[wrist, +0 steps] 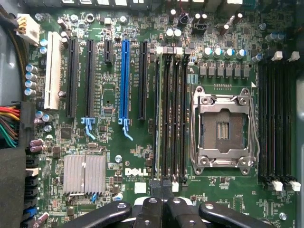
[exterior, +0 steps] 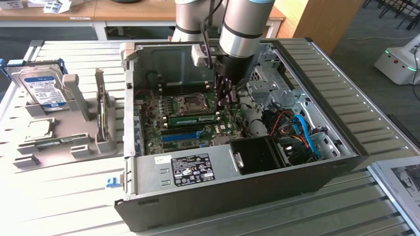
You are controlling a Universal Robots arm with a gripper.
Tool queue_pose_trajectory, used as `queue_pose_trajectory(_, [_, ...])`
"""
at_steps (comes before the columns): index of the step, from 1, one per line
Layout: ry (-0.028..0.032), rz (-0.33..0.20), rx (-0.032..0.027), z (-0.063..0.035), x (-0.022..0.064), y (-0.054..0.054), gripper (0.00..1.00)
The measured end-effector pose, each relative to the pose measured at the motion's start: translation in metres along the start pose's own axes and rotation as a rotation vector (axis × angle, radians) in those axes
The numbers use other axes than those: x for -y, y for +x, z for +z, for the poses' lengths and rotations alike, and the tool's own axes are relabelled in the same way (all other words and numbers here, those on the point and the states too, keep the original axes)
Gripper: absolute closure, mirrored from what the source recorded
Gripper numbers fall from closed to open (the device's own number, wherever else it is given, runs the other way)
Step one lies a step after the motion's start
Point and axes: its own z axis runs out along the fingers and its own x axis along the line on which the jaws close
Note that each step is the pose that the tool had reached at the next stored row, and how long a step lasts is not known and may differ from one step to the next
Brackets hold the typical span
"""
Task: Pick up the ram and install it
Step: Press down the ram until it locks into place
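The gripper [exterior: 226,91] hangs inside the open computer case [exterior: 341,162] with its fingers [wrist: 156,190] clenched together and nothing visible between them. The ram [exterior: 192,119] stands on edge among the black memory slots [wrist: 171,118] just below the gripper's tips; whether they touch it I cannot tell. It looks light, thin and stiff, but fragile. Its chips and contact edge are best left alone, so a hold belongs on the bare long faces near the top edge, at mid-length. Any pressing should probably go straight down, since a tilted push could bend the board or strain the slot latches.
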Motion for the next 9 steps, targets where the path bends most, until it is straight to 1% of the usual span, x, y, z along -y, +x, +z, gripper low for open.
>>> queue_pose_trajectory(1, [0.0,0.0,0.0,0.0001,-0.0024,0.0,0.9])
queue_pose_trajectory(9, [0.0014,0.0,0.0001,0.0018,-0.0302,0.0,0.9])
